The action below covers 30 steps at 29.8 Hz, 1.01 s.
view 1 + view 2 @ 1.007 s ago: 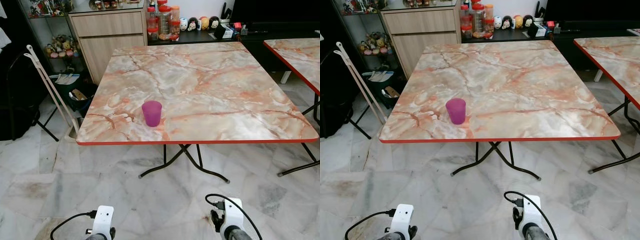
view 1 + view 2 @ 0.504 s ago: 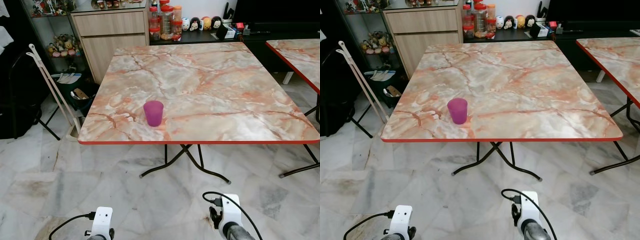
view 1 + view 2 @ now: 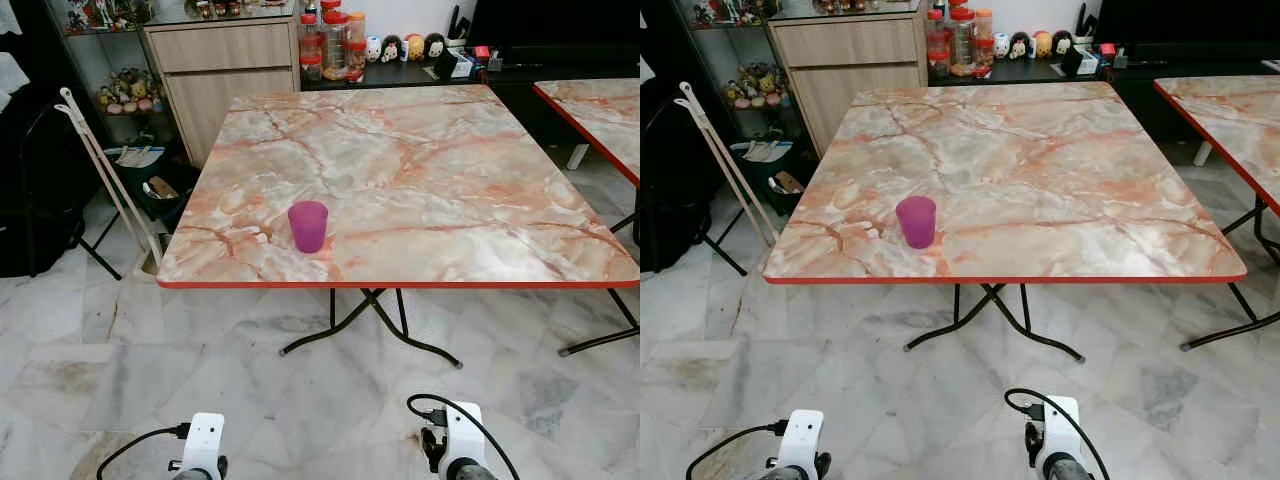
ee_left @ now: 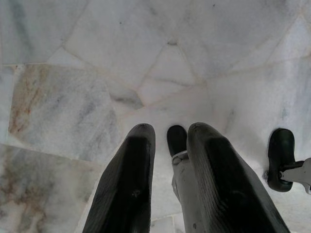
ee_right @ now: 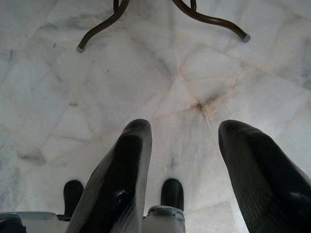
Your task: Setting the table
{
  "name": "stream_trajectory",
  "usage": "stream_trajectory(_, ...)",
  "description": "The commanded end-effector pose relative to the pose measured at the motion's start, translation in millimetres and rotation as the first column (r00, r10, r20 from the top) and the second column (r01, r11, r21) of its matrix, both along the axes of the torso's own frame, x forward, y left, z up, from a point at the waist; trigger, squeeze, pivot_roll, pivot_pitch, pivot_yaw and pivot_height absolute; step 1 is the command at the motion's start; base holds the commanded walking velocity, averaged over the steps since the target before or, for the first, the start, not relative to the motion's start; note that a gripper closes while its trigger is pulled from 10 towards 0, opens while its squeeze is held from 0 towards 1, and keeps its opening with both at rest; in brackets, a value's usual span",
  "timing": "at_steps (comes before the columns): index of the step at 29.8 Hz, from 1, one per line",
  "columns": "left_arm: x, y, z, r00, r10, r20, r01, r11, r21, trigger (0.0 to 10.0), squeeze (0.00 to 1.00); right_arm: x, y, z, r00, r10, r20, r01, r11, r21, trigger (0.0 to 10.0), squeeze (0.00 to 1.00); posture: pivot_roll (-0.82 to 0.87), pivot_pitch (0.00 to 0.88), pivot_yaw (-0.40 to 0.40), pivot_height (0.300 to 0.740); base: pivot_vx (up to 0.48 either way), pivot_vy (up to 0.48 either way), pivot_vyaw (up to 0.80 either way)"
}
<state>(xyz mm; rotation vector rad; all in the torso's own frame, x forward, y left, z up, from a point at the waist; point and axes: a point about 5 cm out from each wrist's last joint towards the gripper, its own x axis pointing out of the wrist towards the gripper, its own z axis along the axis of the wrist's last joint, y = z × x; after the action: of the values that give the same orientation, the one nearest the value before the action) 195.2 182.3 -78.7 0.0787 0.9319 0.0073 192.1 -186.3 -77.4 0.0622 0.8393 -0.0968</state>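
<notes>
A translucent purple cup [image 3: 308, 226] stands upright on the orange-veined marble table [image 3: 450, 190], near its front left corner. The table has a red rim and stands about a step ahead of me. Both arms hang low in front of me, their white wrists [image 3: 205, 452] [image 3: 460, 455] at the lower edge of the eye views, far below the table top. My left gripper [image 4: 170, 138] points at the marble floor with a narrow gap between its fingers and nothing in it. My right gripper [image 5: 184, 131] also points at the floor, fingers wide apart and empty.
The table's black folding legs [image 3: 370, 320] spread over the floor under it. A second marble table [image 3: 600, 110] stands to the right. A wooden cabinet [image 3: 225, 60], jars [image 3: 330, 40], a white folded rack [image 3: 105, 180] and a dark bin [image 3: 150, 185] line the back left.
The whole picture has shifted slightly, so the camera moved a little. The cup stays in its place on the table, and both arms still hang down.
</notes>
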Motion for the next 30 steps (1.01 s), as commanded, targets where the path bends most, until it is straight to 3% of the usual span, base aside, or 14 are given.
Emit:
stream_trajectory(1, -1.2, 5.1, 0.0, 1.000, 0.009, -0.001, -0.009, 1.000, 0.014, 10.0, 0.00, -1.0, 1.4, -1.0, 1.000, -0.015, -0.011, 0.016, 1.000, 0.008, 10.0, 0.00, -0.03, 0.000, 0.031, 0.740, 0.000, 0.000, 0.00)
stream_trajectory(13, 0.6, 8.2, 1.3, 1.000, 0.011, 0.006, -0.011, 1.000, 0.017, 10.0, 0.00, 6.6, 4.4, 2.4, 1.000, -0.007, 0.003, 0.007, 1.000, 0.009, 10.0, 0.00, -0.03, 0.000, 0.036, 0.740, 0.211, 0.000, 0.00)
stream_trajectory(30, 2.5, 5.1, 1.9, 1.000, 0.002, 0.009, -0.002, 1.000, 0.011, 10.0, 0.00, -0.1, 0.5, -0.6, 1.000, -0.020, -0.014, 0.020, 1.000, 0.001, 10.0, 0.00, -0.04, 0.000, 0.038, 0.740, 0.287, 0.000, 0.00)
